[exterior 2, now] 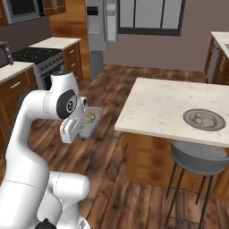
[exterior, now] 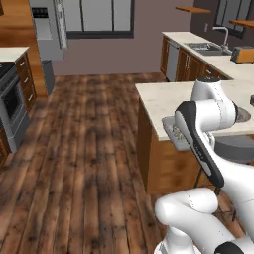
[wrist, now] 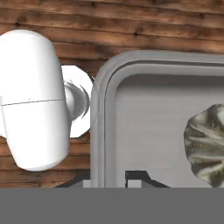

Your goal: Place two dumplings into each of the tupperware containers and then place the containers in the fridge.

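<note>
right up against the hand camera is the shallow rectangular grey tupperware tray with the raised rim (wrist: 131, 109), and the gripper (wrist: 111, 177) is pinched together on its near rim, so the tray is being carried above the wooden plank floor, not resting on anything. one pale beige-green crinkled dumpling (wrist: 205, 146) sits in it on the right; in the right base view there look to be a couple of lumps in there, but it's too small to count for sure.

my read: loading is done for this tray and we're on the carry-to-fridge step. the tall grey fridge (exterior 2: 99, 27) is at the far side of the room, well apart from the arm. next move calls for driving over and keeping the tray level so nothing rolls out.

over on the pale stone island counter (exterior 2: 165, 107) to the right, the round grey plate (exterior 2: 204, 120) has some dumplings left on it.
</note>
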